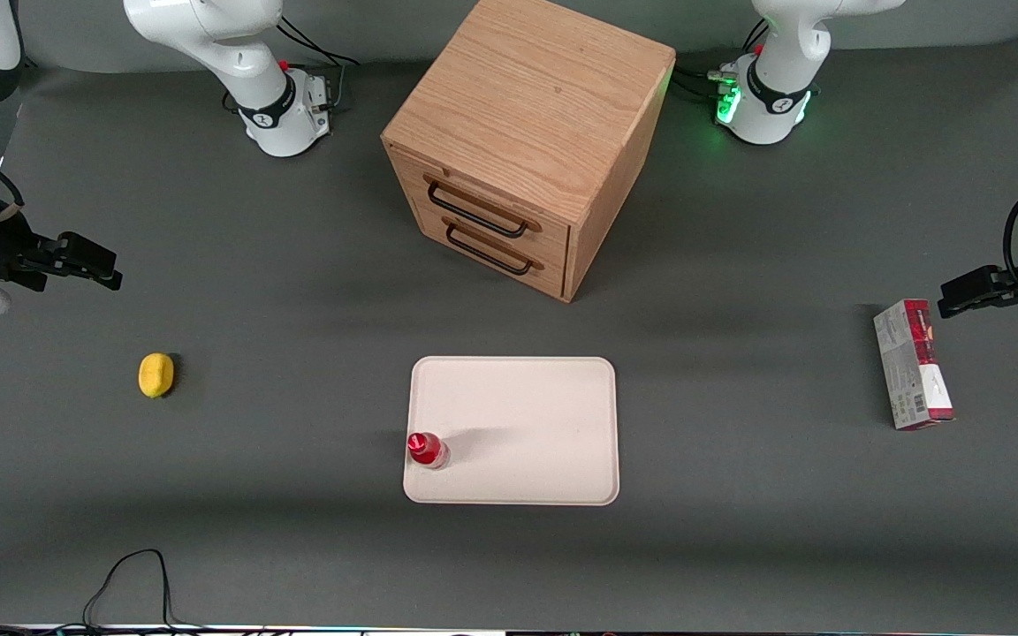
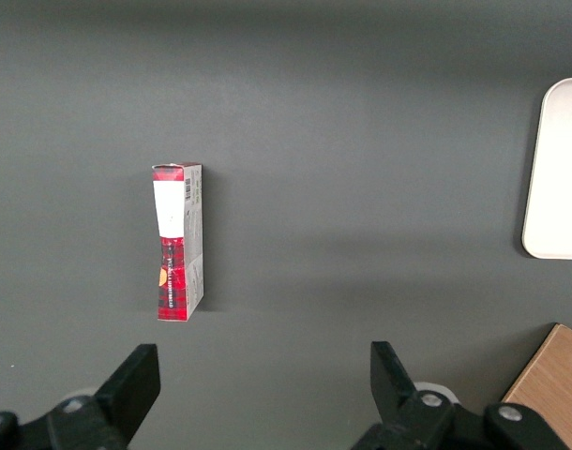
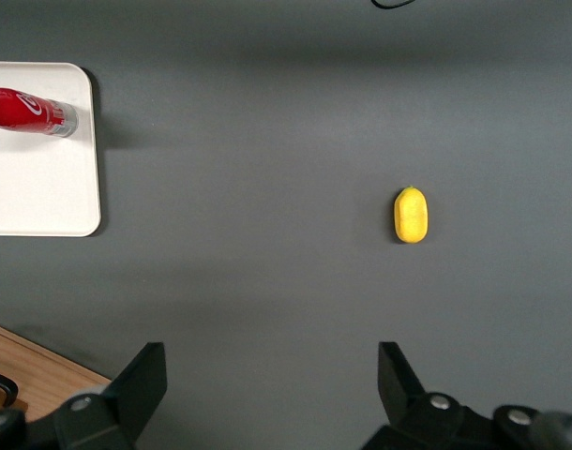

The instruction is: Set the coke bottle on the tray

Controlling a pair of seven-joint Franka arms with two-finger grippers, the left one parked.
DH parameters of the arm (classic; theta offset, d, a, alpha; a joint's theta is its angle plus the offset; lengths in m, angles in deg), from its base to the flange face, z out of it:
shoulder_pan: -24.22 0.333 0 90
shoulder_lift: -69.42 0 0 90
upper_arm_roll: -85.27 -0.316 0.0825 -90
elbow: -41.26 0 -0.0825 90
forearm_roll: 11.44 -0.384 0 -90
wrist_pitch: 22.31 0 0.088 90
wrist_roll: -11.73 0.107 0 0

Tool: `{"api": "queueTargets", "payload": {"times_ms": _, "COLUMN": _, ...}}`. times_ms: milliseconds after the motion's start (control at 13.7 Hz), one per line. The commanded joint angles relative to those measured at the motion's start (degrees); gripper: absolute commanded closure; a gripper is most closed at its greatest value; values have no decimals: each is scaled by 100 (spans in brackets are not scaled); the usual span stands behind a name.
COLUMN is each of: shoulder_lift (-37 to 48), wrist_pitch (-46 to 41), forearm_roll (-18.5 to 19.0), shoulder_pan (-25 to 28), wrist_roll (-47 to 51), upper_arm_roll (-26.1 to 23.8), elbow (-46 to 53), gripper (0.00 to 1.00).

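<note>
The coke bottle (image 1: 427,449), small and red with a red cap, stands upright on the cream tray (image 1: 527,415), at the tray's corner nearest the front camera toward the working arm's end. It also shows in the right wrist view (image 3: 28,111) on the tray (image 3: 37,192). My right gripper (image 1: 89,265) is open and empty, held above the table at the working arm's end, far from the tray. In the right wrist view the gripper (image 3: 272,375) has only bare table between its fingers.
A yellow lemon-like thing (image 1: 155,374) lies on the table below the gripper and shows in the right wrist view (image 3: 411,215). A wooden drawer box (image 1: 527,141) stands farther from the camera than the tray. A red-and-grey carton (image 1: 913,364) lies toward the parked arm's end.
</note>
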Motion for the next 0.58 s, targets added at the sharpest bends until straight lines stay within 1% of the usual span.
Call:
{"api": "queueTargets", "payload": {"times_ms": 0, "shoulder_lift": 90, "wrist_pitch": 52, "forearm_roll": -59, "shoulder_pan": 17, "wrist_roll": -97, "upper_arm_roll": 130, "elbow": -115, "gripper": 0}}
{"api": "queueTargets", "payload": {"times_ms": 146, "shoulder_lift": 90, "wrist_pitch": 52, "forearm_roll": -59, "shoulder_pan": 78, "wrist_roll": -88, "upper_arm_roll": 253, "elbow": -115, "gripper": 0}}
{"api": "queueTargets", "payload": {"times_ms": 511, "shoulder_lift": 90, "wrist_pitch": 43, "forearm_roll": -59, "shoulder_pan": 96, "wrist_roll": -97, "upper_arm_roll": 262, "elbow": -124, "gripper": 0}}
